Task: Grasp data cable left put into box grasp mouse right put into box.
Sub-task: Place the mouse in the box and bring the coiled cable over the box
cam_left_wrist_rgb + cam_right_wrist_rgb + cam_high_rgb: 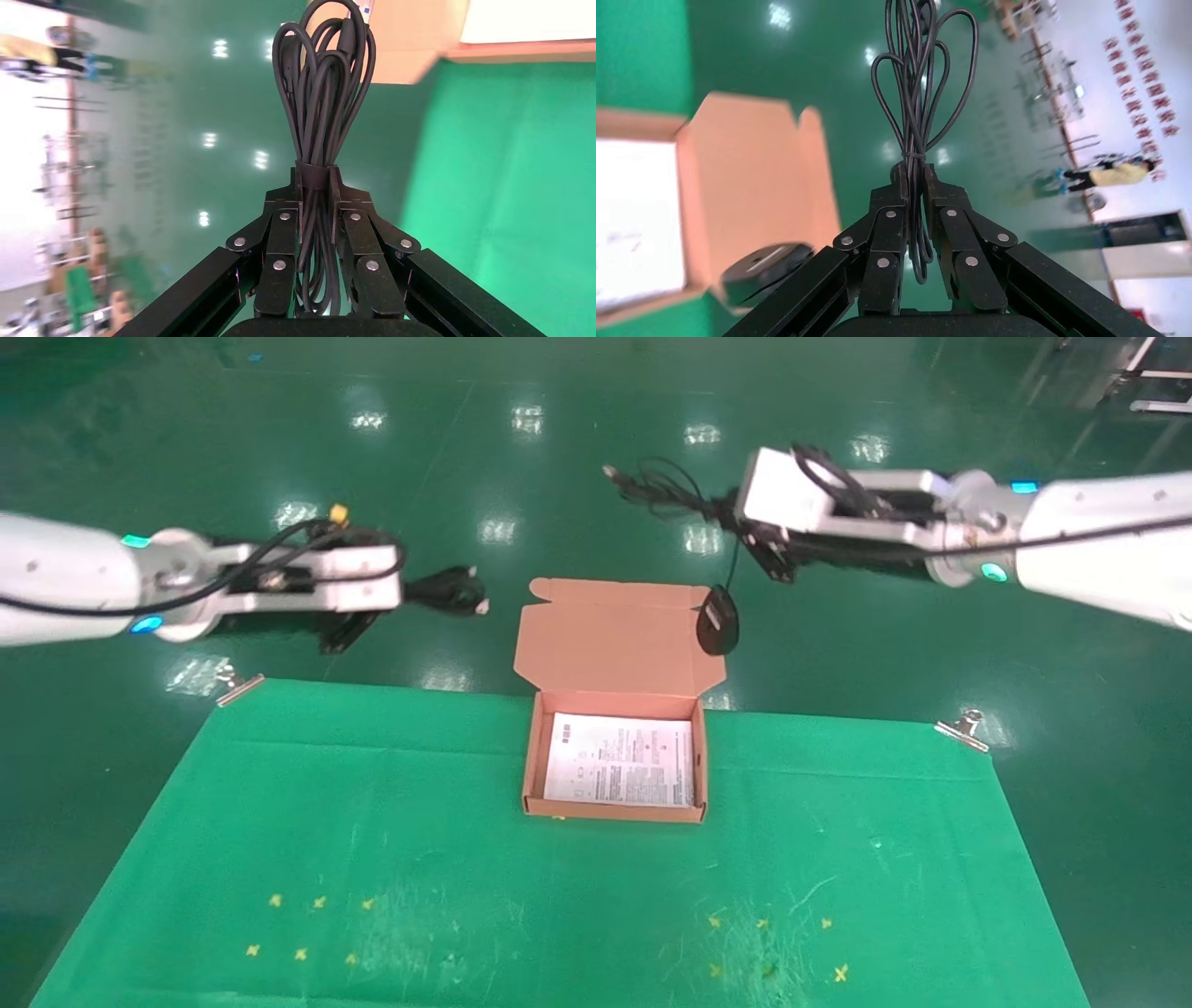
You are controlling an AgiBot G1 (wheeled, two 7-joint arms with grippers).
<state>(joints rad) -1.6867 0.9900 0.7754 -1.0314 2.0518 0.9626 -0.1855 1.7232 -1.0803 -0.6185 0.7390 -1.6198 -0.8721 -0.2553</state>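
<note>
My left gripper [410, 590] is shut on the data cable [452, 589], a thick black bundle held in the air left of the box's lid; in the left wrist view the gripper [315, 184] clamps the bundle [323, 91] at its band. My right gripper [736, 519] is shut on the mouse's thin coiled cord [666, 486], also in the right wrist view [916, 105], where the gripper [913, 179] pinches it. The black mouse [717, 621] dangles by the cord over the lid's right edge [765, 263]. The open cardboard box [531, 761] with a white sheet sits on the green mat.
The green mat [372, 822] covers the table, held by metal clips at the far left corner [237, 686] and far right corner [964, 728]. Small yellow marks dot its near part. The shiny green floor lies beyond the table.
</note>
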